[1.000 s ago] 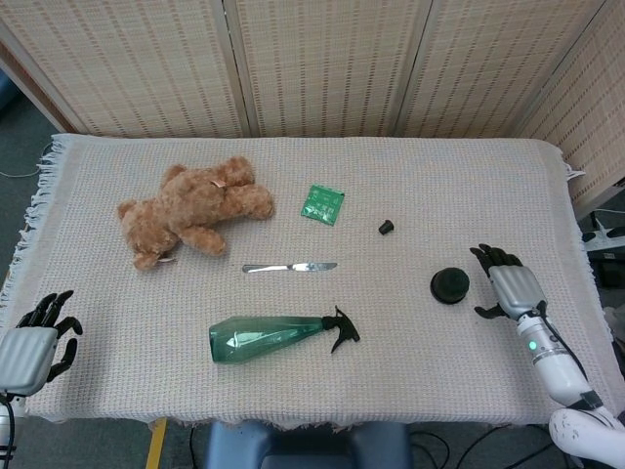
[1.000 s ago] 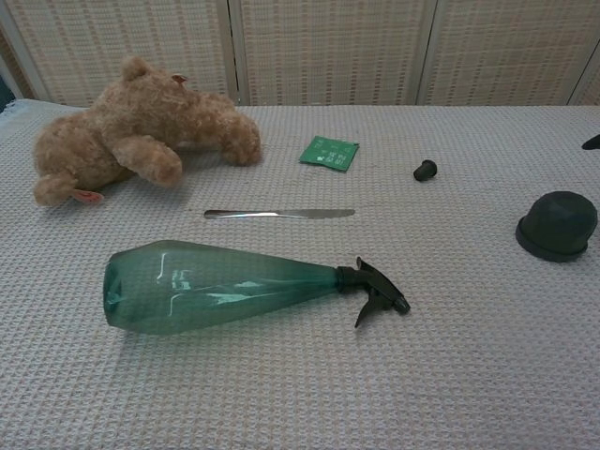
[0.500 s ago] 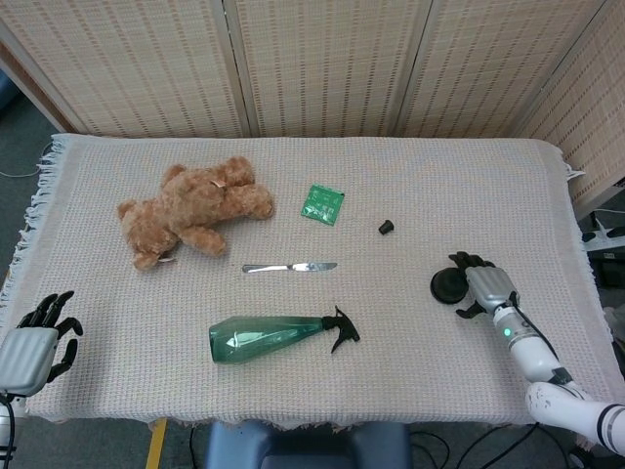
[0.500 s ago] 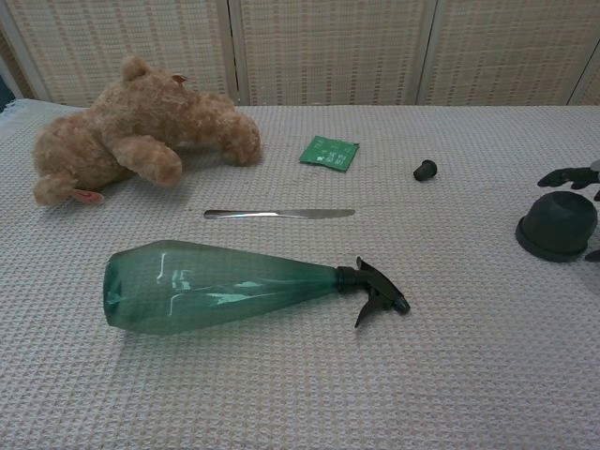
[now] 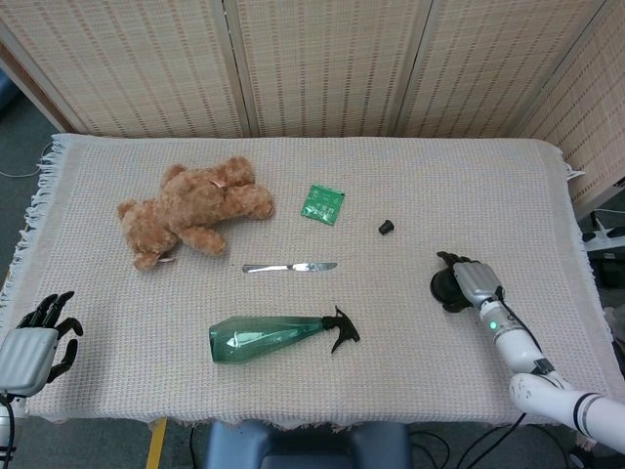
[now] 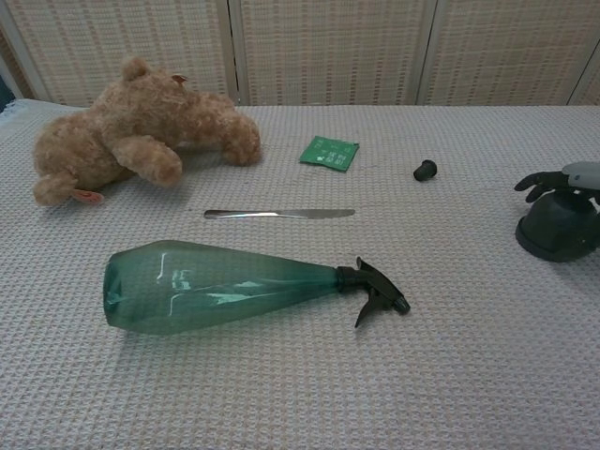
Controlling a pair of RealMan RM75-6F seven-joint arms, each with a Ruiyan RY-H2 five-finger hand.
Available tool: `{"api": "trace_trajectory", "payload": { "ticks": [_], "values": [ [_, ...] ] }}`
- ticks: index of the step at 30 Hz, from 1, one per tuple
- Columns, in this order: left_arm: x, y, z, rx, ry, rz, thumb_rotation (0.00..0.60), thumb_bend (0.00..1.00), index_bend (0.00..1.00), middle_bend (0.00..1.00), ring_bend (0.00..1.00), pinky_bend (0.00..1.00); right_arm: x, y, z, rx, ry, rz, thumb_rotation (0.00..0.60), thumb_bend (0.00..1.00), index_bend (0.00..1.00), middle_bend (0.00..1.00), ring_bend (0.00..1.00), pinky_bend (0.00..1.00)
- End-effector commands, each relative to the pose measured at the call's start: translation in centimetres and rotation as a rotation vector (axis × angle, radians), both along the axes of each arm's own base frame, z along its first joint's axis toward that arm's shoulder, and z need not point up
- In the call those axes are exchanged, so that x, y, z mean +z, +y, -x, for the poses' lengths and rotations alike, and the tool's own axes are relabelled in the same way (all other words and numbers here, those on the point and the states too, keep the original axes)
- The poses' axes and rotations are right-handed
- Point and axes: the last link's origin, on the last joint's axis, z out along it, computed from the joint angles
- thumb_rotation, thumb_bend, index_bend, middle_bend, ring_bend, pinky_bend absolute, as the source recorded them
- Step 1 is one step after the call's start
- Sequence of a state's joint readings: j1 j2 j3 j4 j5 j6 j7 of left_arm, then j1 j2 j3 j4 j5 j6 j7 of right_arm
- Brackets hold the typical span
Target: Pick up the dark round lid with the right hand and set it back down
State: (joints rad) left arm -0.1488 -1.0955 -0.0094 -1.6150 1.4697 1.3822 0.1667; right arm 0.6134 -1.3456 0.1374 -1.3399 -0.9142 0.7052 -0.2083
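Note:
The dark round lid lies flat on the woven cloth at the right side of the table; in the chest view the lid shows at the right edge. My right hand reaches over it from the right, fingers spread across its top and far side. In the chest view the right hand is down around the lid's dome, and no firm grip shows. My left hand hangs above the table's front left corner, fingers apart, holding nothing.
A teddy bear lies at the back left. A green spray bottle lies on its side near the front middle, with a table knife behind it. A green packet and a small black cap lie further back.
My right hand has moved left from beside the lid until its fingers are over it. The lid has not moved, nor has the left hand.

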Motion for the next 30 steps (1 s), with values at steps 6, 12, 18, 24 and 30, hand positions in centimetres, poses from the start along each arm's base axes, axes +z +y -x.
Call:
{"api": "trace_trajectory", "payload": {
  "ticks": [6,12,18,24,30],
  "values": [
    [0.1,-0.1,0.0,-0.001,-0.003,-0.003,0.6,0.54,0.49,0.09,0.09,0.28,-0.6,-0.3,0.3,0.009,0.009,0.023,0.6,0.17,0.25,0.25,0.33,0.46],
    [0.2,-0.1,0.0,-0.002,-0.006,-0.007,0.6,0.54,0.49,0.09,0.09,0.28,-0.7,-0.4,0.6,0.019,0.034,0.043,0.6,0.19,0.35,0.35,0.45,0.58],
    [0.2,-0.1,0.0,-0.005,-0.01,-0.01,0.6,0.53,0.49,0.09,0.09,0.28,-0.3,-0.1,1.2,0.037,0.104,0.105,0.6,0.25,0.49,0.42,0.57,0.7],
    [0.2,-0.1,0.0,-0.004,-0.008,-0.008,0.6,0.54,0.49,0.09,0.09,0.28,0.9,0.5,1.0,0.086,0.119,0.209,0.6,0.27,0.53,0.45,0.59,0.73],
    [0.0,0.0,0.0,0.0,-0.004,-0.004,0.6,0.54,0.49,0.09,0.09,0.28,3.3,3.6,-2.6,0.342,-0.073,0.342,0.6,0.27,0.53,0.45,0.6,0.73]
  ]
}}
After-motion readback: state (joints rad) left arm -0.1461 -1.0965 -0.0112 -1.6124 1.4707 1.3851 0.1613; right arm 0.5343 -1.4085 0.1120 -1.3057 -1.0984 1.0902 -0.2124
